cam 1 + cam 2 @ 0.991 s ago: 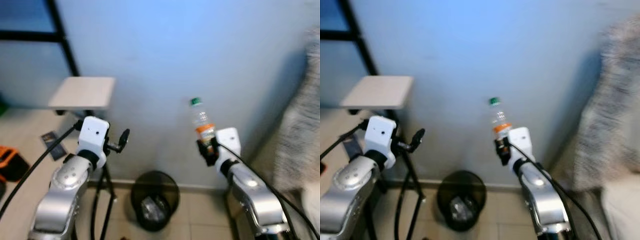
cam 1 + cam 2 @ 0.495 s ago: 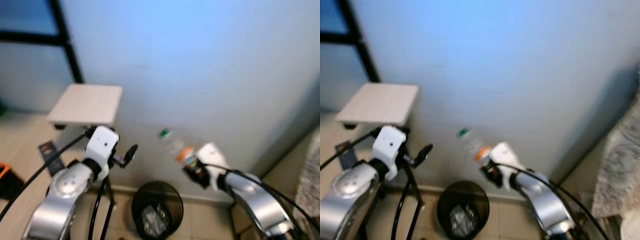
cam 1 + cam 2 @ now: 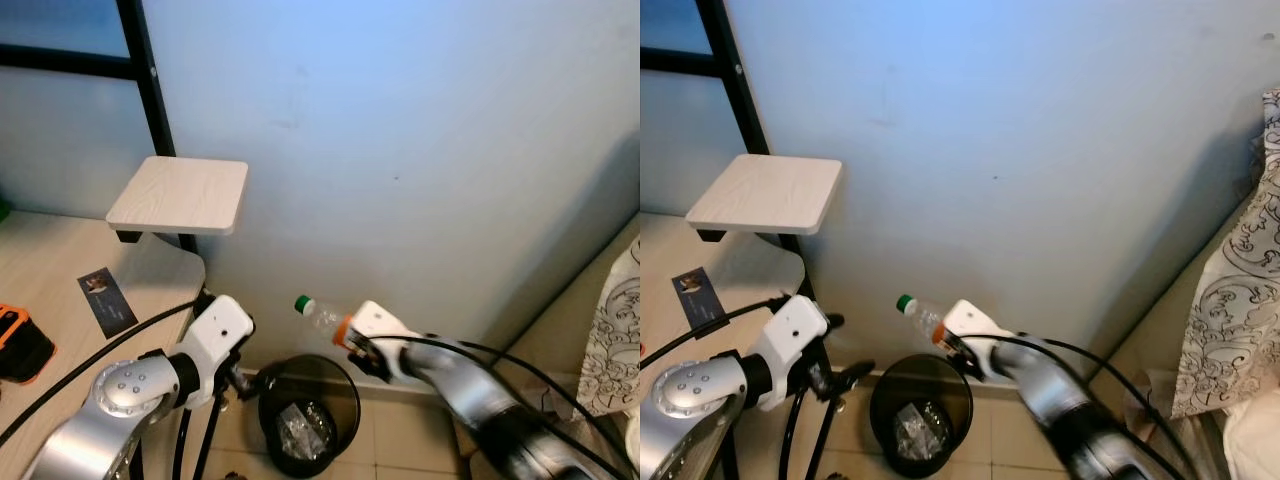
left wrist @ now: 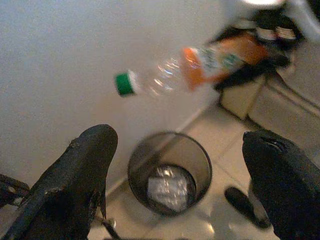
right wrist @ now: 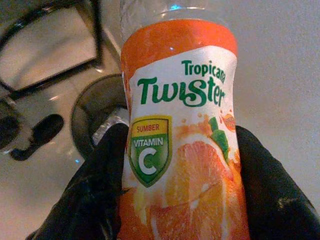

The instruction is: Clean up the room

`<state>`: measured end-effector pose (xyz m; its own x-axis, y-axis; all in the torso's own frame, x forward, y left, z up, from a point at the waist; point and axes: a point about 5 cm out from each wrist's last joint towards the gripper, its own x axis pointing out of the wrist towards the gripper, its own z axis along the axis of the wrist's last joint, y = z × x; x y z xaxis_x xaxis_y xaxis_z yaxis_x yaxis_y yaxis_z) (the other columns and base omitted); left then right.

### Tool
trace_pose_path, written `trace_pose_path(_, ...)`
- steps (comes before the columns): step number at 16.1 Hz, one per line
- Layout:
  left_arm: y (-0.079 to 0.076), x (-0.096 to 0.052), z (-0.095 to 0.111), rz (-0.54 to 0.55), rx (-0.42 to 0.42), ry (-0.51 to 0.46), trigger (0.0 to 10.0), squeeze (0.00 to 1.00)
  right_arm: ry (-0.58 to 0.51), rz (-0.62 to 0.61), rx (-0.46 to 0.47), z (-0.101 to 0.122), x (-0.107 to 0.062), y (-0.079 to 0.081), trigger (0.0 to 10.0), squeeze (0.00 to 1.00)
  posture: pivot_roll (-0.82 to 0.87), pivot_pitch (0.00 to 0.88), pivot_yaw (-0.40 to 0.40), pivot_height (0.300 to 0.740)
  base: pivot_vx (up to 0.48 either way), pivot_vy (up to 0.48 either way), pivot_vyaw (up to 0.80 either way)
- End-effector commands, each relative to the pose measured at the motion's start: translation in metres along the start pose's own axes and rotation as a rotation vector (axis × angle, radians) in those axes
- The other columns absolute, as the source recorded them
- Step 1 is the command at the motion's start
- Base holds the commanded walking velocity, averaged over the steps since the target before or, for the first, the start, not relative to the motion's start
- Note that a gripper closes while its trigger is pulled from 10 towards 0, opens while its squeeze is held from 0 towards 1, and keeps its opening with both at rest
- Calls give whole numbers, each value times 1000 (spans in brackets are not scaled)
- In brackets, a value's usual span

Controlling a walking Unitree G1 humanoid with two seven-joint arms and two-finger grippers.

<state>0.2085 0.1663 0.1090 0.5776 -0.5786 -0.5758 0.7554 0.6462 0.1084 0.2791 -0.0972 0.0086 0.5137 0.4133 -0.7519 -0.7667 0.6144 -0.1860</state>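
Observation:
A clear plastic bottle (image 3: 322, 316) with a green cap and an orange Tropicana Twister label (image 5: 182, 150) lies almost level, cap pointing left. My right gripper (image 3: 366, 352) is shut on its labelled lower half, with a black finger (image 5: 92, 192) on each side. The bottle hangs just above the rim of a round black bin (image 3: 278, 392) that stands on the tiled floor against the wall, with crumpled clear plastic in its bottom. My left gripper (image 4: 175, 172) is open, held low to the left of the bin, its fingers (image 4: 82, 175) spread wide with nothing between them.
A small pale wooden shelf (image 3: 181, 193) juts from a black post (image 3: 140, 70) at the left. Below it a desk (image 3: 60, 290) carries a dark card (image 3: 105, 301) and an orange-and-black object (image 3: 20, 340). Black tripod legs (image 3: 205, 450) stand beside the bin. Patterned fabric (image 3: 615, 330) hangs at the right.
My right gripper has come down and tipped the bottle from upright to nearly level, cap leftward, over the bin. My left arm has dropped lower. The camera has also shifted.

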Motion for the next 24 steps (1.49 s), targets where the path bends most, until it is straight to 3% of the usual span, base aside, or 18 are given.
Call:
trace_pose_path(1,3,1,1,-21,8,26,10000,0,36,-61,3,-1,5,-6,10000,0,-38,0,-67,740,0,0,0)
trace_pose_path(5,10,0,5,-35,9,40,10000,0,90,-40,2,8,20,4,10000,0,-36,0,-59,740,0,0,0)
trace_pose_path(7,11,-1,5,-48,12,46,10000,0,114,23,-7,12,24,13,10000,851,-38,0,-58,740,0,0,0)
trace_pose_path(8,11,-1,5,-54,15,51,10000,0,114,35,-11,12,25,15,10000,1000,-38,0,-58,740,0,0,0)
trace_pose_path(17,14,-6,4,-56,17,65,10000,0,38,122,97,21,32,34,10000,1000,-21,0,-58,740,0,0,0)
trace_pose_path(19,15,-4,7,12,-24,12,10000,0,-71,127,181,25,30,33,10000,0,-18,0,-60,740,0,0,0)
trace_pose_path(21,18,2,9,130,-69,-8,10000,0,-102,58,186,18,24,17,10000,0,-21,0,-61,740,0,0,0)
trace_pose_path(22,20,4,10,194,-93,-25,10000,0,-154,-18,255,15,15,1,10000,0,-20,0,-61,740,0,0,0)
trace_pose_path(23,20,5,9,226,-112,-34,10000,0,-201,-51,302,12,3,-10,10000,0,-24,0,-58,740,0,0,0)
trace_pose_path(24,14,6,7,229,-147,-45,10000,0,-260,-88,349,6,-21,-20,10000,0,-43,0,-48,740,0,0,0)
